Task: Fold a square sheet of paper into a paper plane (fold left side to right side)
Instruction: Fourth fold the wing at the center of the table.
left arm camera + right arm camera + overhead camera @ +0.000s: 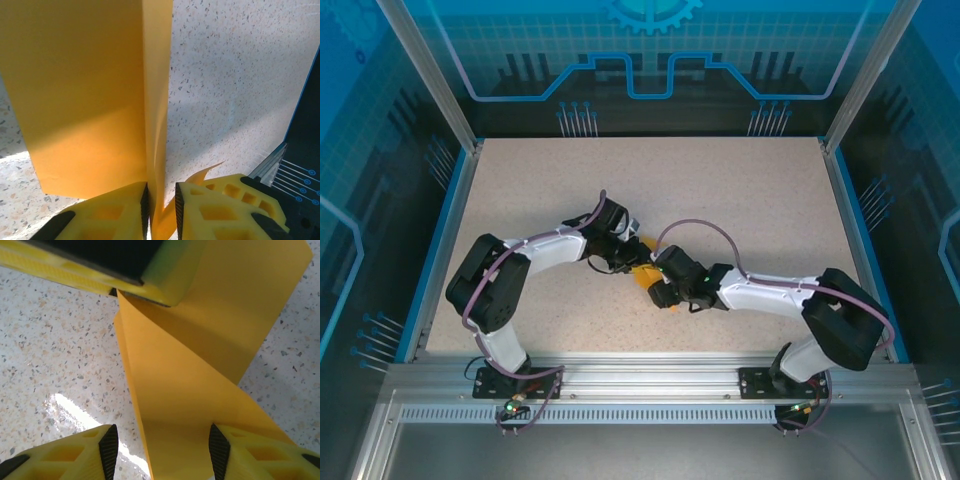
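Closest in, the right gripper (163, 450) stands wide. Its pads sit either side of a band of orange with clear table showing on the left pad's side, so it's straddling, not squeezing.

Running up between those pads is the square sheet of paper (180, 390), twisted, one panel lapping over another above the speckled table (740, 190).

Just beyond, the left gripper (162, 200) is set narrow, with a raised flap loose between its pads, low at the paper's edge. From its own camera it's clear that the pads are still apart, not pinching.

From above, the two wrists meet mid-table with the orange wedged between them, and bare tabletop stretches away behind.

How will it handle? I'd call it feather-light, limp and quick to keep any crease. Held at one point, it will likely swing and curl. The best hold looks like an edge or corner, with a shallow bite and a gentle pull. Drag hard and it could tear or crumple.
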You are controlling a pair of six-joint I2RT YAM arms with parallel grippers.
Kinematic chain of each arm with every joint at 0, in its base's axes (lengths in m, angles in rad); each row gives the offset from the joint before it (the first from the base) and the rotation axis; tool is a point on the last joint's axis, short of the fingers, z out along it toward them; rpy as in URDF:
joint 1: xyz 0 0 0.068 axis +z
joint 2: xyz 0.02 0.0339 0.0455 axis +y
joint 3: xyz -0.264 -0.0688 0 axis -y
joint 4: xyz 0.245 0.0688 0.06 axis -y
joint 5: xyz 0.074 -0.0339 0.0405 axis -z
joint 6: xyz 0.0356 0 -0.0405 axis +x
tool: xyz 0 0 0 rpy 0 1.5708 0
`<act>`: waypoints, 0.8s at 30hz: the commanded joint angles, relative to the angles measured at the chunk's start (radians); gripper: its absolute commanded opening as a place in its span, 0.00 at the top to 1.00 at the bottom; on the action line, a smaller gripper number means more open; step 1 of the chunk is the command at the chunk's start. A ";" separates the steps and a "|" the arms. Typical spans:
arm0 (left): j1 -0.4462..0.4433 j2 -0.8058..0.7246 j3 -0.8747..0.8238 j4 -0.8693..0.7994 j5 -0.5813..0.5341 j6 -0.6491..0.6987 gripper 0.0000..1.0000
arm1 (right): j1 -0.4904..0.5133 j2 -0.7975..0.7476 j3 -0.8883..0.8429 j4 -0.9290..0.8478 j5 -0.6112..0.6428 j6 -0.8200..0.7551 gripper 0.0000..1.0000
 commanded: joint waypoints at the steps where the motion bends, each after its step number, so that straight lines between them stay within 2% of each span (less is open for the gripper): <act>1: -0.007 -0.011 0.037 -0.042 0.020 -0.031 0.78 | 0.023 0.038 0.026 0.005 0.040 -0.010 0.48; 5: -0.008 0.001 0.047 -0.054 0.017 -0.044 0.82 | 0.029 0.064 0.035 0.006 0.041 -0.008 0.49; 13: -0.006 -0.007 0.050 -0.073 0.007 -0.038 0.84 | 0.029 0.082 0.034 0.002 0.049 0.007 0.60; 16: -0.008 -0.016 0.052 -0.089 -0.005 -0.025 0.80 | 0.029 0.083 0.032 0.002 0.041 0.010 0.69; 19: -0.006 -0.030 0.052 -0.104 -0.015 -0.015 0.72 | 0.030 0.083 0.027 0.001 0.032 0.015 0.78; 24: 0.005 -0.065 0.045 -0.132 -0.035 0.002 0.62 | 0.029 0.085 0.020 0.004 0.016 0.020 0.88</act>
